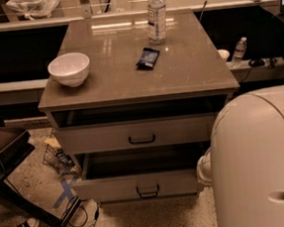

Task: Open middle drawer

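Evidently the pull is near its end: the middle drawer [113, 187] stands well out from the cabinet, below the upper drawer [99, 137], its dark cavity showing behind a smooth pale-grey front with a thin dark bar handle [148, 190] at centre. My pincer is partly in sight, peeking out to the left of the rounded, glossy white arm shell [260, 160] that fills the lower right, but I cannot tell whether it is apart or together. I judge the next move calls only for a clean release and a straight retreat that doesn't nudge the drawer. On the polished brown tabletop [129, 82] sit a round white bowl [69, 68], a clear plastic bottle [156, 14] and a flat dark packet [148, 57].
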Available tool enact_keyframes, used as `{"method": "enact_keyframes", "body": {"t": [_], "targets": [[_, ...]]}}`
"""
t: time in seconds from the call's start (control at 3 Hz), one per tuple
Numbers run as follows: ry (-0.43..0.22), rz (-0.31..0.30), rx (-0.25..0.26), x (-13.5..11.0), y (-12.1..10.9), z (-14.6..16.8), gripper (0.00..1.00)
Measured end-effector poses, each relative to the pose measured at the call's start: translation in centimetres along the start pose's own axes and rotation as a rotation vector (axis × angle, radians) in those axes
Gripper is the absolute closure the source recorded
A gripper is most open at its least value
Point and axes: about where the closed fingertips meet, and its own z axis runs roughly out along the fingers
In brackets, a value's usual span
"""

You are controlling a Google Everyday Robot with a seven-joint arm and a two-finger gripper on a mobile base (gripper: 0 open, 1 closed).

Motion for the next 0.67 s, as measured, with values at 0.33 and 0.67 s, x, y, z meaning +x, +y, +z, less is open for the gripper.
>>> {"method": "enact_keyframes", "body": {"t": [0.33, 0.67], "targets": [[0.0, 0.0, 0.0, -0.02, -0.03, -0.19, 1.0], [0.0, 0.0, 0.0, -0.03, -0.07, -0.33, 1.0]]}}
